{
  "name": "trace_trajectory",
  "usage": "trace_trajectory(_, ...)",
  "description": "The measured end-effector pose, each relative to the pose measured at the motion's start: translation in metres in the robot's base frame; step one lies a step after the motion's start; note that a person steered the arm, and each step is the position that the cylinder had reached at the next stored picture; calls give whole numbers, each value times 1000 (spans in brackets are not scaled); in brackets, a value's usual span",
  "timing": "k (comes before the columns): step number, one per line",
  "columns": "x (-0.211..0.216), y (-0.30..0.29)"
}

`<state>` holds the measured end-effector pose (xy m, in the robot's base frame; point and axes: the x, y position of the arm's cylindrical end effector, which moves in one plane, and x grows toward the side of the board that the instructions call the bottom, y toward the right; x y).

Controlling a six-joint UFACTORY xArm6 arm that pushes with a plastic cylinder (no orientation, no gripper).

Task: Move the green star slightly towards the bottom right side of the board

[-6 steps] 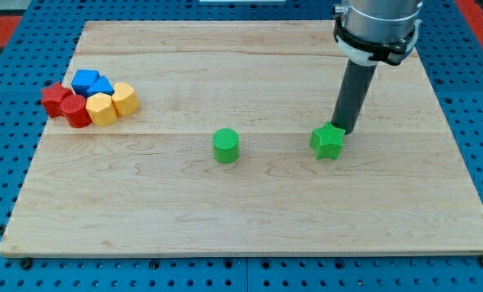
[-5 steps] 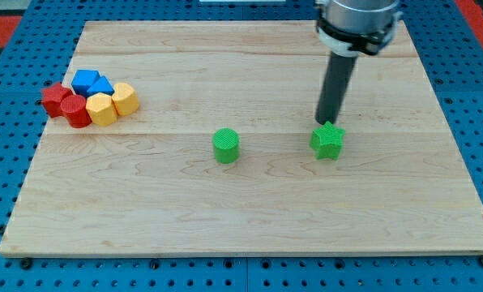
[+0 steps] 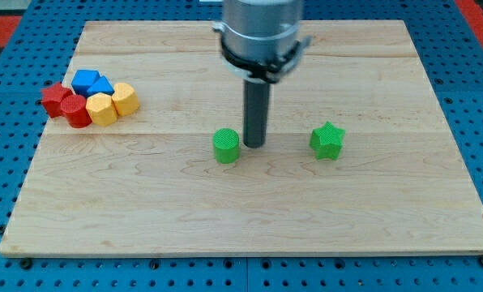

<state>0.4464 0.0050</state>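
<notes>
The green star (image 3: pixel 327 140) lies on the wooden board (image 3: pixel 250 219), right of centre. My tip (image 3: pixel 254 145) rests on the board well to the star's left, apart from it. The tip stands just right of the green cylinder (image 3: pixel 226 146), close beside it. The dark rod rises from the tip toward the view's top.
A cluster of blocks sits at the board's left: two red blocks (image 3: pixel 66 103), two blue blocks (image 3: pixel 91 83) and two yellow blocks (image 3: pixel 113 103), touching one another.
My tip has moved from the star's upper edge to the left, across to the green cylinder's right side. The star and the other blocks have not moved.
</notes>
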Motion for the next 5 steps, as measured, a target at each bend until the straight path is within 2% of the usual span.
trace_trajectory(1,-14,43)
trace_trajectory(2,24,117)
trace_trajectory(3,74,134)
trace_trajectory(5,14,92)
